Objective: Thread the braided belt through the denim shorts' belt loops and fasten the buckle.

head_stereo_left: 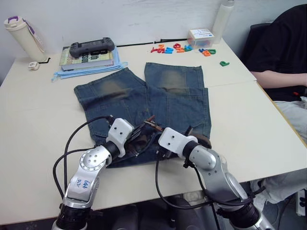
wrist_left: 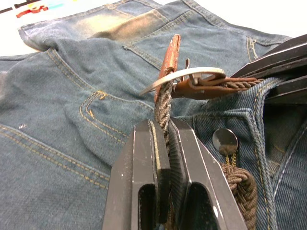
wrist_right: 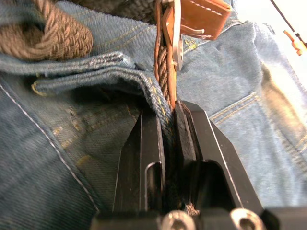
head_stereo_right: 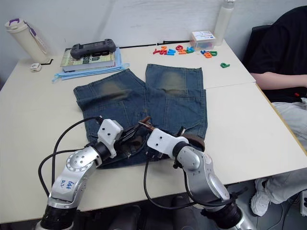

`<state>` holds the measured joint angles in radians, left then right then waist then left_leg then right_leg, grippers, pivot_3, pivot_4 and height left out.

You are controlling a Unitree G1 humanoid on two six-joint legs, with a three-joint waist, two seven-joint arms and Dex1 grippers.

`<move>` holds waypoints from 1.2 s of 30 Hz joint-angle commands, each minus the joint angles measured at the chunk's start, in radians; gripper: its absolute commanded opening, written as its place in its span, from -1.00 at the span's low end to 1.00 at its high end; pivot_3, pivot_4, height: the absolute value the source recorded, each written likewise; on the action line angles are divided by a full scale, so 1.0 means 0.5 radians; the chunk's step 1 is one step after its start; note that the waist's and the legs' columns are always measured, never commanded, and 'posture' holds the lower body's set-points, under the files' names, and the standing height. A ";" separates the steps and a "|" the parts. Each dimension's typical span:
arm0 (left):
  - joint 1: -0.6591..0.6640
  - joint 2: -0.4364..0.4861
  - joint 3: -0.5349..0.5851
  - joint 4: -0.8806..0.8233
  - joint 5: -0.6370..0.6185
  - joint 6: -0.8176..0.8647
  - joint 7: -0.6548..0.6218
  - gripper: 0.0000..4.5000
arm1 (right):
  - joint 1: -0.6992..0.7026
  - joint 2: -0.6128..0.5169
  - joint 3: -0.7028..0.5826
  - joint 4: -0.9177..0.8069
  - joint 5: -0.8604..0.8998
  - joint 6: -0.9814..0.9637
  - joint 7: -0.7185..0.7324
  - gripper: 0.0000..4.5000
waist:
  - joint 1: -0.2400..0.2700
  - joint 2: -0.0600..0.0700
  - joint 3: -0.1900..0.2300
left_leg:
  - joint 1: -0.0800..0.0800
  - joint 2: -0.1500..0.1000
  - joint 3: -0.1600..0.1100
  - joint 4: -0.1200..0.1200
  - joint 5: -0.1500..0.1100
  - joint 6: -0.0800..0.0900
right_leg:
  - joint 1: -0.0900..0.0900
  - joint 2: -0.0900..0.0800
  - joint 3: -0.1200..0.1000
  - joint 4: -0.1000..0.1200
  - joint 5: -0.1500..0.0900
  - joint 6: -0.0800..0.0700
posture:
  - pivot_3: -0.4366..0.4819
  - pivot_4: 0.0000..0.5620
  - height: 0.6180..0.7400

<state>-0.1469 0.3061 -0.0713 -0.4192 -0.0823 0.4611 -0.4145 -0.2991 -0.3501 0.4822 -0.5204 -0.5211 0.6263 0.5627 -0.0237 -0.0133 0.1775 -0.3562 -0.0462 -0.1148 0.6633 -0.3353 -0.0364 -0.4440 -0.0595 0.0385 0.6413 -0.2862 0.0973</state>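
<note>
Looking down from the head, the denim shorts (head_stereo_left: 148, 103) lie flat on the worktop (head_stereo_left: 38, 120), legs pointing away from the robot, waistband nearest it. Both arms meet over the middle of that waistband: the left tool (head_stereo_left: 139, 135) and the right tool (head_stereo_left: 160, 143) sit close together there, with the braided belt (head_stereo_left: 199, 139) showing as a dark strap along the waistband just beside the right tool.

From the left wrist, the left tool (wrist_left: 165, 143) is clamped tight on the braided belt (wrist_left: 164, 103), just short of the buckle (wrist_left: 184, 76). The strap's tan leather tip has passed through the silver frame and stands above it. The shorts' dark button (wrist_left: 224, 141) lies just below the buckle.

From the right wrist, the right tool (wrist_right: 168, 124) is closed on the belt together with a fold of the denim waistband, just beneath the buckle (wrist_right: 175, 28).

The belt looks limp and rope-like, so it will likely sag and twist unless held close to the buckle, as now. The metal frame is the only stiff part; the woven strap should give the prong an easy seat. The denim is soft and may bunch.
</note>
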 commanded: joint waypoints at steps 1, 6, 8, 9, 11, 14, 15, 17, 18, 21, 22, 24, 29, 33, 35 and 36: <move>-0.032 -0.016 -0.017 -0.032 -0.015 -0.058 0.009 -1.00 | -0.038 -0.027 0.062 -0.084 -0.014 -0.079 0.068 -0.98 | 0.000 0.000 0.000 | 0.000 0.000 0.000 0.000 0.000 0.000 | 0.000 0.000 0.000 0.000 0.000 0.000 | -0.05 -0.47 0.58; -0.027 -0.015 -0.028 -0.038 -0.021 -0.077 -0.005 -1.00 | -0.064 -0.057 0.076 -0.080 -0.031 -0.099 0.113 -0.98 | 0.001 0.000 0.000 | 0.000 0.000 0.000 0.000 0.000 0.000 | 0.000 0.000 0.000 0.000 0.000 0.000 | -0.05 -0.47 0.58; -0.025 -0.015 -0.032 -0.037 -0.023 -0.081 -0.008 -1.00 | -0.073 -0.068 0.083 -0.079 -0.041 -0.108 0.128 -0.98 | 0.001 0.000 0.000 | 0.000 0.000 0.000 0.000 0.000 0.000 | 0.000 0.000 0.000 0.000 0.000 0.000 | -0.05 -0.47 0.58; -0.025 -0.016 -0.032 -0.036 -0.023 -0.082 -0.009 -1.00 | -0.074 -0.072 0.084 -0.079 -0.044 -0.111 0.134 -0.98 | 0.001 0.000 0.000 | 0.000 0.000 0.000 0.000 0.000 0.000 | 0.000 0.000 0.000 0.000 0.000 0.000 | -0.05 -0.47 0.58; -0.026 -0.018 -0.034 -0.034 -0.023 -0.082 -0.007 -1.00 | -0.074 -0.092 0.081 -0.091 -0.042 -0.126 0.155 -0.98 | 0.002 0.000 0.000 | 0.000 0.000 0.000 0.000 0.000 0.000 | 0.000 0.000 0.000 0.000 0.000 0.000 | -0.05 -0.47 0.58; -0.029 -0.017 -0.035 -0.029 -0.024 -0.086 -0.011 -1.00 | -0.076 -0.109 0.011 -0.149 0.005 -0.142 0.187 -0.57 | 0.002 0.000 0.000 | 0.000 0.000 0.000 0.000 0.000 0.000 | 0.000 0.000 0.000 0.000 0.000 0.000 | -0.05 -0.47 0.58; -0.029 -0.017 -0.035 -0.028 -0.024 -0.087 -0.011 -1.00 | -0.078 -0.109 -0.008 -0.163 0.020 -0.144 0.198 -0.47 | 0.002 0.000 0.000 | 0.000 0.000 0.000 0.000 0.000 0.000 | 0.000 0.000 0.000 0.000 0.000 0.000 | -0.05 -0.47 0.58; -0.027 -0.018 -0.036 -0.028 -0.024 -0.088 -0.012 -1.00 | -0.093 -0.123 -0.040 -0.200 0.032 -0.149 0.220 -0.01 | 0.001 0.000 0.000 | 0.000 0.000 0.000 0.000 0.000 0.000 | 0.000 0.000 0.000 0.000 0.000 0.000 | -0.05 -0.47 0.58; -0.028 -0.018 -0.038 -0.027 -0.023 -0.087 -0.012 -1.00 | -0.105 -0.133 -0.059 -0.225 0.054 -0.144 0.250 0.19 | 0.002 0.000 0.000 | 0.000 0.000 0.000 0.000 0.000 0.000 | 0.000 0.000 0.000 0.000 0.000 0.000 | -0.05 -0.47 0.58; -0.028 -0.017 -0.041 -0.026 -0.022 -0.084 -0.011 -1.00 | -0.142 -0.148 -0.122 -0.302 0.125 -0.118 0.324 0.68 | 0.003 0.000 0.000 | 0.000 0.000 0.000 0.000 0.000 0.000 | 0.000 0.000 0.000 0.000 0.000 0.000 | -0.05 -0.47 0.58; -0.029 -0.016 -0.042 -0.026 -0.022 -0.084 -0.011 -1.00 | -0.155 -0.147 -0.144 -0.321 0.144 -0.107 0.337 0.68 | 0.003 0.000 0.000 | 0.000 0.000 0.000 0.000 0.000 0.000 | 0.000 0.000 0.000 0.000 0.000 0.000 | -0.05 -0.47 0.58; -0.028 -0.016 -0.041 -0.026 -0.023 -0.081 -0.012 -1.00 | -0.199 -0.156 -0.214 -0.358 0.194 -0.098 0.363 0.68 | 0.003 0.000 0.000 | 0.000 0.000 0.000 0.000 0.000 0.000 | 0.000 0.000 0.000 -0.001 0.000 0.000 | -0.05 -0.47 0.58; -0.026 -0.013 -0.044 -0.029 -0.023 -0.081 -0.015 -1.00 | -0.399 -0.227 -0.399 -0.298 0.256 -0.217 0.335 0.68 | 0.004 0.000 0.000 | 0.000 0.000 0.000 0.000 0.000 0.000 | 0.000 0.000 0.000 0.000 0.000 0.000 | -0.05 -0.47 0.58; -0.018 -0.018 -0.054 -0.035 -0.025 -0.079 -0.016 -1.00 | -0.502 -0.465 -0.279 -0.044 0.035 -0.719 0.218 0.68 | 0.004 0.000 0.000 | 0.000 0.000 0.000 0.000 0.000 0.000 | 0.000 0.000 0.000 -0.002 0.000 0.000 | -0.05 -0.47 0.58; -0.016 -0.019 -0.058 -0.036 -0.026 -0.079 -0.016 -1.00 | -0.515 -0.541 -0.221 0.070 -0.039 -0.895 0.200 0.68 | 0.004 0.000 0.000 | 0.000 0.000 0.001 0.000 0.000 0.000 | 0.000 0.000 0.000 -0.002 0.000 0.000 | -0.05 -0.47 0.58; -0.017 -0.018 -0.059 -0.035 -0.026 -0.079 -0.016 -1.00 | -0.523 -0.563 -0.199 0.124 -0.056 -0.967 0.200 0.68 | 0.004 0.000 0.000 | 0.000 0.000 0.002 0.000 0.000 0.001 | 0.000 0.000 0.000 -0.003 0.000 0.000 | -0.05 -0.47 0.58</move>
<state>-0.1490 0.2982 -0.0965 -0.4142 -0.0824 0.4419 -0.4182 -0.5421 -0.6145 0.3641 -0.4821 -0.5140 0.2337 0.6797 -0.0220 -0.0134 0.1775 -0.3564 -0.0464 -0.1139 0.6632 -0.3353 -0.0361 -0.4438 -0.0597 0.0387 0.6399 -0.2861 0.0973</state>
